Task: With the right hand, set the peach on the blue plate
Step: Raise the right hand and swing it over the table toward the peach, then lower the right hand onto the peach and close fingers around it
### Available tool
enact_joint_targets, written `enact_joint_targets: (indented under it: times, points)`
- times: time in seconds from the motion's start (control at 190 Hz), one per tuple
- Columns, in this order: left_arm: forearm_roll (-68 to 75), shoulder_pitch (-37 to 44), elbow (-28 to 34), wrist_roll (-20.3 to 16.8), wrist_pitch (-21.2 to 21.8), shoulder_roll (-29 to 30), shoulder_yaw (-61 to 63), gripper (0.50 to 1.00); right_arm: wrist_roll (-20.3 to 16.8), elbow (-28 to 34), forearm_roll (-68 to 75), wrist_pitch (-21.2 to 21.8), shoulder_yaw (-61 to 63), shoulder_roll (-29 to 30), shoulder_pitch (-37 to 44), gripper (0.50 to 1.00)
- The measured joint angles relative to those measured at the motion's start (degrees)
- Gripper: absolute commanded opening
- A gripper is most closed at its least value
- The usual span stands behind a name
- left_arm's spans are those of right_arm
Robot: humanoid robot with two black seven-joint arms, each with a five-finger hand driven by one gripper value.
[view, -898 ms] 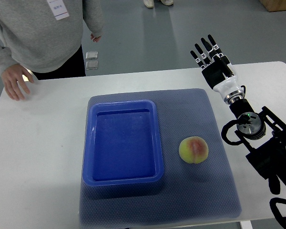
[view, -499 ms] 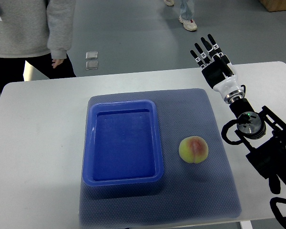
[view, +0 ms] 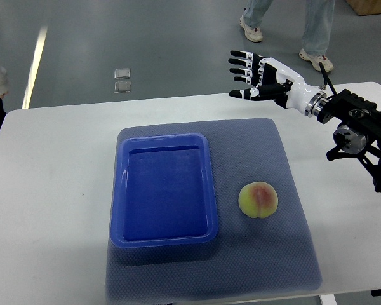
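A yellow-pink peach point(view: 259, 199) lies on the dark blue mat point(view: 267, 254), just right of the blue plate point(view: 163, 242), a deep rectangular tray with nothing in it. My right hand point(view: 249, 75) hovers over the table's far edge, well beyond the peach and above it in the picture. Its fingers are spread and point left, holding nothing. The right arm point(view: 349, 121) reaches in from the right edge. My left arm does not show.
The mat covers the middle of the white table point(view: 51, 190). A person's legs and shoes point(view: 286, 25) stand on the grey floor beyond the table, at top right. Two small square tiles point(view: 121, 79) lie on the floor.
My right hand has swung left and turned, from fingers pointing away to fingers pointing left over the far table edge. The person in grey at the left has almost gone from view.
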Motion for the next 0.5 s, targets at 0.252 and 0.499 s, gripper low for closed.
enact_joint_targets:
  times: [0.252, 0.499]
  points:
    - [0.3, -0.1, -0.8, 0.0, -0.2, 0.0, 0.0, 1.0, -9.3, 10.6, -11.2, 12.3, -23.7, -15.3, 23.3, 0.93]
    - [0.4, -0.1, -0.9, 0.0, -0.1, 0.0, 0.0, 1.0, -13.9, 23.2, -8.0, 12.6, -35.5, -21.7, 33.1, 0.93]
